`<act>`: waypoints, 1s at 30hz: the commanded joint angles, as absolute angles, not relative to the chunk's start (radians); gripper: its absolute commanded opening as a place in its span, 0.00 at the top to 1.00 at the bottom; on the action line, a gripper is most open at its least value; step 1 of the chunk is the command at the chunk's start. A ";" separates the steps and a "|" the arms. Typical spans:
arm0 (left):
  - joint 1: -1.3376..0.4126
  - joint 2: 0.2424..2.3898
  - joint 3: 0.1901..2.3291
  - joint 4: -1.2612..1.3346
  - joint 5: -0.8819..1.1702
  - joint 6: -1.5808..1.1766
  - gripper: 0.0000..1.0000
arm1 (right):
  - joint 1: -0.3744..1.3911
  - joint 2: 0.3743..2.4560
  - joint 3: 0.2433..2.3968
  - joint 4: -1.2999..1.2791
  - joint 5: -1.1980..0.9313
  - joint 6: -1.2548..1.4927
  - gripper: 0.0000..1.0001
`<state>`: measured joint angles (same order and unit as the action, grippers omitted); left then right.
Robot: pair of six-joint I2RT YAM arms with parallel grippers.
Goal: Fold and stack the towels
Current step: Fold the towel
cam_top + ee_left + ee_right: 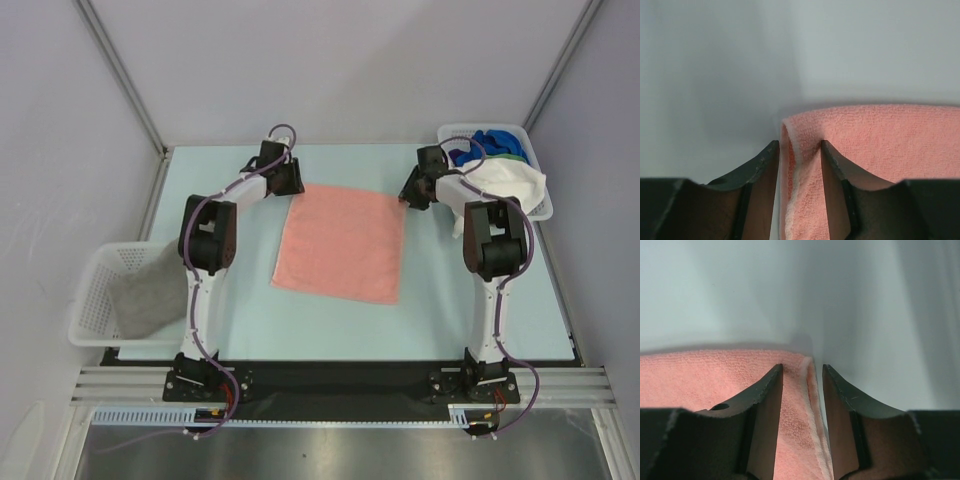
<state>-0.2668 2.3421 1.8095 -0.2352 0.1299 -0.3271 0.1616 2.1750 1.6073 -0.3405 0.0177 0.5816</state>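
Note:
A salmon pink towel point(340, 245) lies spread flat in the middle of the table. My left gripper point(296, 188) is at its far left corner and my right gripper point(405, 195) at its far right corner. In the left wrist view the left gripper point(800, 142) stands open astride a raised ridge of the pink towel point(880, 135). In the right wrist view the right gripper point(802, 366) is open around the hem of the pink towel point(715, 375), with a gap at the right finger. A grey towel point(150, 295) and blue point(490, 142), green point(515, 157) and white point(510, 180) towels lie in baskets.
A white lattice basket point(85, 300) holding the grey towel stands at the table's left edge. A second white basket point(540, 205) at the far right corner holds the other towels, right behind the right arm. Grey walls close in the back and sides.

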 commanded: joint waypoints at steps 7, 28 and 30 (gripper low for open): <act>-0.267 2.401 1.911 -0.311 0.095 -0.285 0.57 | 0.166 2.238 1.750 -0.396 0.021 0.531 0.63; -0.265 2.442 1.970 -0.340 0.137 -0.316 0.60 | 0.155 2.200 1.786 -0.460 0.074 0.454 0.59; -0.265 2.453 1.985 -0.363 0.127 -0.318 0.60 | 0.155 2.192 1.773 -0.456 0.068 0.445 0.58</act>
<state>-0.2668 2.4165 1.9408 -0.3126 0.1268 -0.3134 0.1627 2.2715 1.7855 -0.4622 0.0494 0.4728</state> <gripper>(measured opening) 0.404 0.415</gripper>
